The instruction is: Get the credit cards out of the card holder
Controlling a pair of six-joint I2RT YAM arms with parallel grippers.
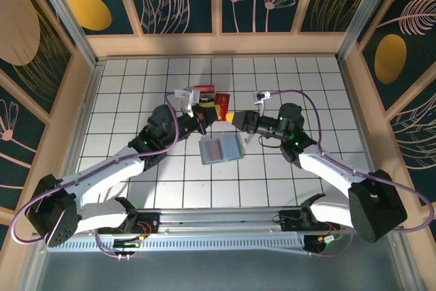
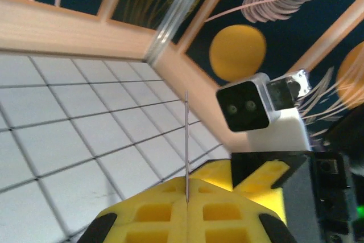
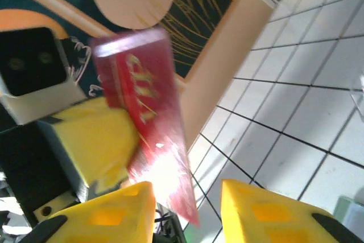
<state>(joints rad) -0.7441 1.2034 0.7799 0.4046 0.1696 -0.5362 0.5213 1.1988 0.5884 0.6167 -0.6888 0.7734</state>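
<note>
The card holder point(image 1: 221, 148) lies open and flat on the tiled table, below both grippers. My left gripper point(image 1: 212, 115) is shut on a red credit card point(image 1: 223, 103), held in the air above the holder. In the left wrist view the card point(image 2: 186, 135) is edge-on, a thin line pinched between the shut yellow fingers point(image 2: 153, 214). My right gripper point(image 1: 235, 118) faces it from the right, jaws open. In the right wrist view the card point(image 3: 145, 112) hangs tilted with its lower corner between my open right fingers point(image 3: 261, 209), touching neither as far as I can tell.
A red-topped block point(image 1: 203, 92) stands just behind the left gripper. Wooden walls point(image 1: 218, 44) close in the tiled table at the back and on both sides. The two wrists are very close together over the middle of the table.
</note>
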